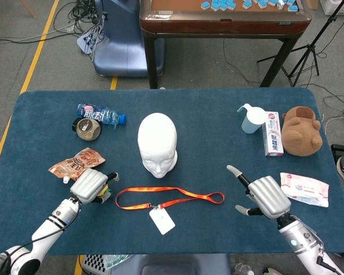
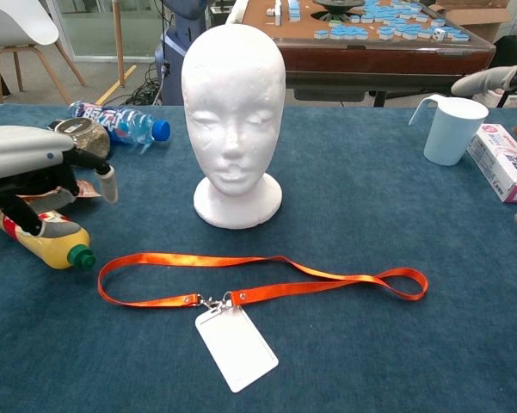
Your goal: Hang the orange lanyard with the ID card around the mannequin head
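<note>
Lying flat on the blue desk [image 1: 40, 114] is the orange lanyard [image 1: 169, 197], stretched out in a long thin loop in front of the mannequin head [image 1: 157, 144]. The white ID card [image 1: 162, 220] is hanging off its clip on the near side of the loop. The head is standing upright with its face toward the robot, and the lanyard is not touching it.

The left hand [image 1: 90, 185] is hovering just beside the left end of the lanyard, right over the yellow bottle with the green cap [image 2: 50, 240]. Its fingers [image 2: 107, 182] are spread apart and holding nothing. The right hand [image 1: 265, 196] is floating off to the right, well apart from the lanyard's other end, with its fingers also loose and holding nothing.

A water bottle [image 1: 101, 114], a small jar [image 1: 87, 128] and a snack bag [image 1: 75, 161] are sitting on the left side. A white cup [image 1: 252, 119], a pink and white box [image 1: 273, 133], a brown plush toy [image 1: 301, 130] and a pack of wipes [image 1: 304, 188] are sitting on the right.
</note>
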Controlling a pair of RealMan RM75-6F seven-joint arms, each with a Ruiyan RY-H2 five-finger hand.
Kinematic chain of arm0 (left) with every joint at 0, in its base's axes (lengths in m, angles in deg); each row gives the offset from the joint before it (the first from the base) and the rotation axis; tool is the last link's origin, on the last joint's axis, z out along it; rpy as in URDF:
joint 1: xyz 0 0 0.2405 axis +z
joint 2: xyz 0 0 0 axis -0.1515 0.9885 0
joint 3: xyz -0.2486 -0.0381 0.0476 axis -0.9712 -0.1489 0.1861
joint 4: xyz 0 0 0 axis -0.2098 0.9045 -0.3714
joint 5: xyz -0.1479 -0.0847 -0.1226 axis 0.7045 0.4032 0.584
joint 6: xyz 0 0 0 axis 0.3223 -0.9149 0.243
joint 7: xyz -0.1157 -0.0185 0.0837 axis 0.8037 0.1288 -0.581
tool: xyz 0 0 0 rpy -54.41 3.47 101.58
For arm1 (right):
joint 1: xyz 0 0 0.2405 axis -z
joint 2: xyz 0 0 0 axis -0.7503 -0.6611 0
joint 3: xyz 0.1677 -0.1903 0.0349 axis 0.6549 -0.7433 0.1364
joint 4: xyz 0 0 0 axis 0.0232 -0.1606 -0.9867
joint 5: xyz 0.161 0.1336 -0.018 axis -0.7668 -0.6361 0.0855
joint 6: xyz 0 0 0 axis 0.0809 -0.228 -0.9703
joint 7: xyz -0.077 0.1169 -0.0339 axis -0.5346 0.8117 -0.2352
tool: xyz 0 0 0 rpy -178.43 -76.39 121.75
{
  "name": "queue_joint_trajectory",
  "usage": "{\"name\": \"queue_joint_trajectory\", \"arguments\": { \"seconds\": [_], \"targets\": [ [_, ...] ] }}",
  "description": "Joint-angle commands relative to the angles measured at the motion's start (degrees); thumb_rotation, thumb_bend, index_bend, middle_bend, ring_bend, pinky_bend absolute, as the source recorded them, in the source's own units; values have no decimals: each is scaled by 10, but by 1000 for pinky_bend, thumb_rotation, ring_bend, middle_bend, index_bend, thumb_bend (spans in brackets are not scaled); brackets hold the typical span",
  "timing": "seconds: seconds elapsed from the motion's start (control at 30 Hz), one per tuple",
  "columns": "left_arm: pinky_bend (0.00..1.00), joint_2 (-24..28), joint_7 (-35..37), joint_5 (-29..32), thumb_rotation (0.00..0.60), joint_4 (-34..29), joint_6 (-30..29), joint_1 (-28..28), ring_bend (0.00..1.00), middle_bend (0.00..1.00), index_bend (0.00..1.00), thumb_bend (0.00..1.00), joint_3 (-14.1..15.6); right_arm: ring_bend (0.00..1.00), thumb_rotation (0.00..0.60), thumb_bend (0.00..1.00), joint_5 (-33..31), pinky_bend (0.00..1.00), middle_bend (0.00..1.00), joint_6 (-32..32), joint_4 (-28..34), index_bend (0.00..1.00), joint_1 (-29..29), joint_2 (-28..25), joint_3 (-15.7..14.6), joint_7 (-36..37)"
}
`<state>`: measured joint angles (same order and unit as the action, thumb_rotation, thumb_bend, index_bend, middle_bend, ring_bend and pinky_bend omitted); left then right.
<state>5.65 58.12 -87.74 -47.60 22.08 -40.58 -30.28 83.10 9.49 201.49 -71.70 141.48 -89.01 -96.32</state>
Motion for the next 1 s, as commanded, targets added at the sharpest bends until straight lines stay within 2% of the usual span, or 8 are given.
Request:
{"name": "queue_joint_trajectory", "arguments": {
  "seconds": [0.03,0.23,0.43,0.67,1.0],
  "targets": [
    [945,-23,-35,40,600,11,27,-26,912,878,351,279,-2,1000,600,166,1,1000,1000,3,-3,88,3,1,1,3],
    [963,-66,-78,108,600,35,41,-57,930,904,392,279,-8,1000,600,166,-1,1000,1000,15,-9,88,8,3,5,9],
    [969,-91,-106,170,600,57,59,-88,938,910,389,279,-5,1000,600,166,0,1000,1000,21,-11,88,14,1,6,12],
    [969,-117,-113,221,600,87,63,-110,939,911,412,279,1,1000,600,167,0,1000,1000,26,-13,88,22,-4,8,17],
    [969,-141,-126,264,600,102,62,-137,939,912,445,279,15,1000,600,166,3,1000,1000,29,-20,88,32,-7,11,28]
  ]
}}
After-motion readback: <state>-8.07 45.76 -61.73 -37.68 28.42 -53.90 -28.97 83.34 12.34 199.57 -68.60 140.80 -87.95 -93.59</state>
